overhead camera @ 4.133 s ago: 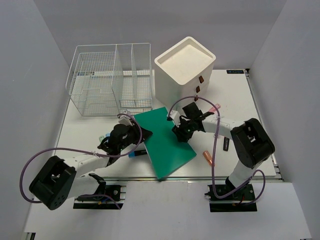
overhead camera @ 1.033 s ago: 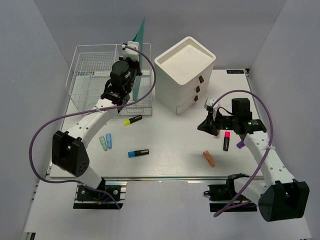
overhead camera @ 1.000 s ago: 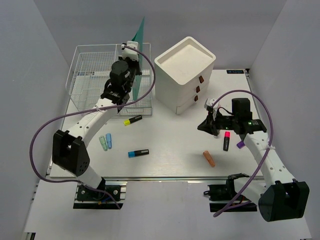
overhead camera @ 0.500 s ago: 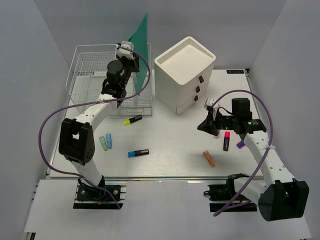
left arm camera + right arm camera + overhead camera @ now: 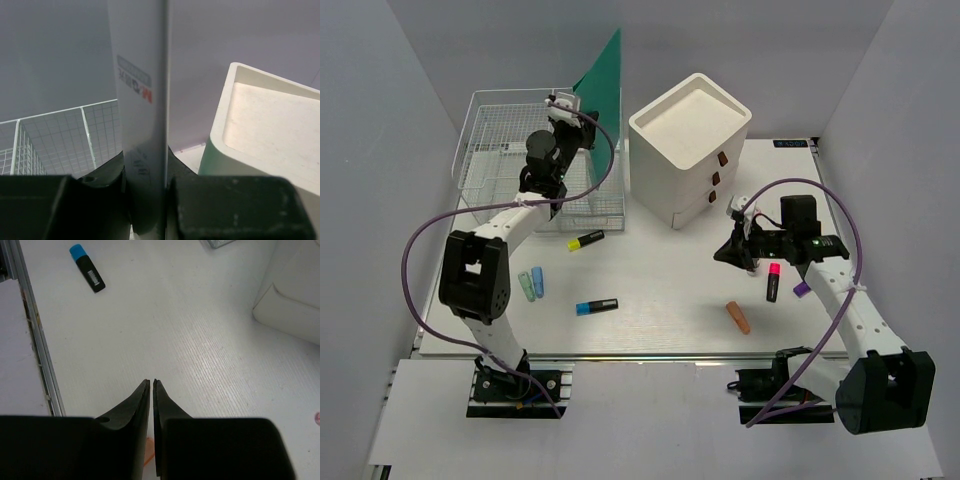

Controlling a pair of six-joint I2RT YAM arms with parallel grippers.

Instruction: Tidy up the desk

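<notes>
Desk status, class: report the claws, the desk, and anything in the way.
Left claw shut on green board, upright over wire basket. Right claw shut, empty, above desk. Markers scattered on desk; drawer box close beside board.

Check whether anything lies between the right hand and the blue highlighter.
Nothing visible does. The right hand is shut over the desk, and only bare tabletop lies between it and the blue highlighter.
</notes>
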